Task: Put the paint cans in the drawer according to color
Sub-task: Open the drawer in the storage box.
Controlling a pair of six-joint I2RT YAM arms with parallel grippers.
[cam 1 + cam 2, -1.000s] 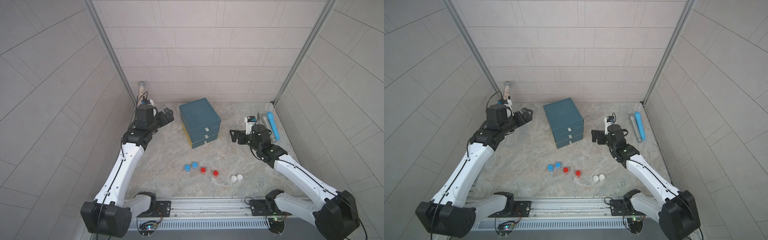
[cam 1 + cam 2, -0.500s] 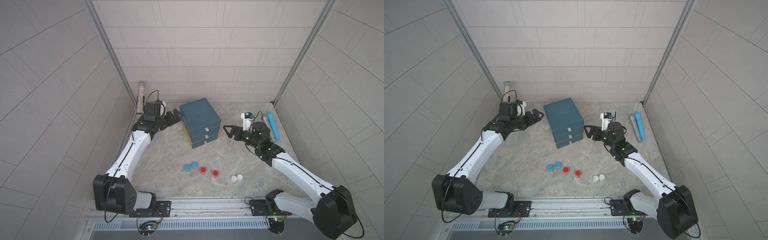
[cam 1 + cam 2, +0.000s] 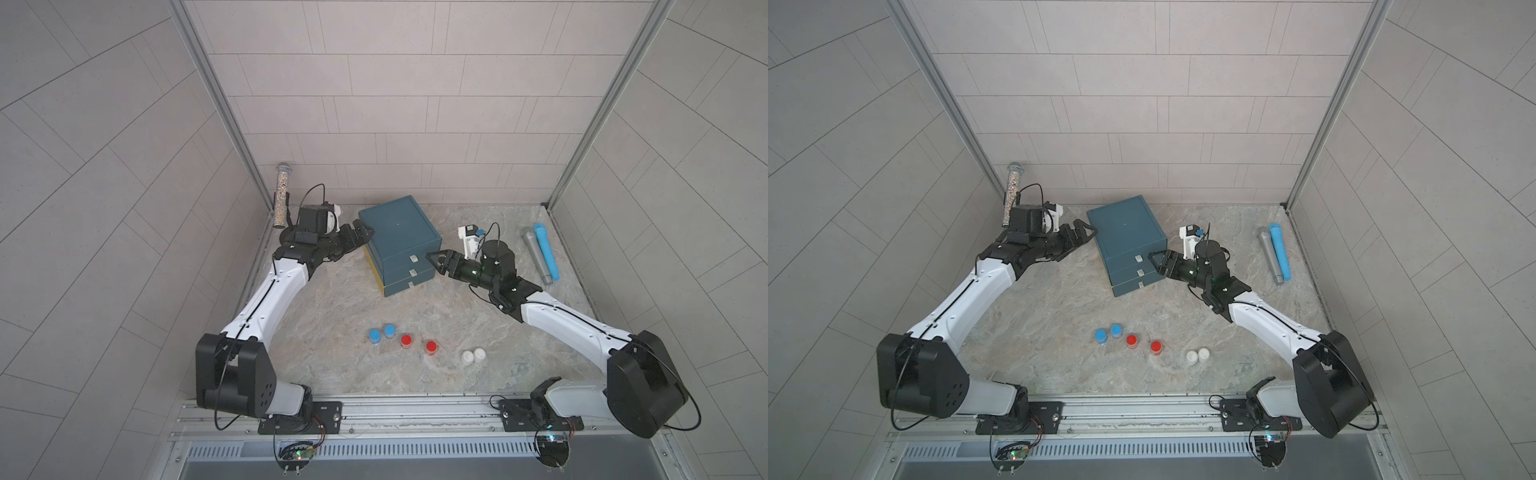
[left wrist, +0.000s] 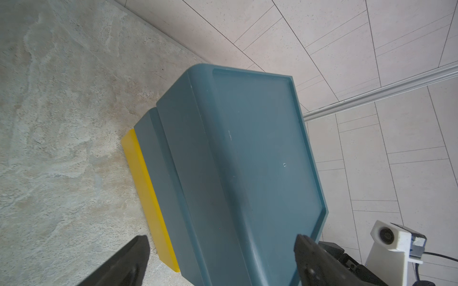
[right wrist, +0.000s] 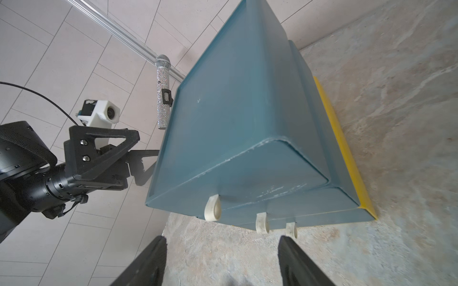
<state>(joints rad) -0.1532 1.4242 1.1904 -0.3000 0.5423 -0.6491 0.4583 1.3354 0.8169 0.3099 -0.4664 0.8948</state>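
The teal drawer [image 3: 399, 232] [image 3: 1125, 232] stands at the back middle, its three fronts shut, each with a white loop handle [image 5: 212, 207]. Near the front stand the paint cans in a row: two blue [image 3: 375, 336] [image 3: 390, 331], two red [image 3: 407, 340] [image 3: 431, 346], two white [image 3: 468, 357] [image 3: 479, 354]. My left gripper [image 3: 363, 230] [image 4: 220, 237] is open, its jaws straddling the drawer's upper left edge. My right gripper [image 3: 434, 262] [image 5: 221, 237] is open just in front of the handles, holding nothing.
A glittery silver microphone [image 3: 282, 195] leans in the back left corner. A grey microphone [image 3: 536, 257] and a blue one [image 3: 546, 251] lie by the right wall. Tiled walls close three sides; the arm bases sit on a rail [image 3: 415, 405] in front.
My left arm has swung right from the left wall up to the drawer's side. My right gripper has advanced toward the drawer fronts, and its jaws have narrowed.
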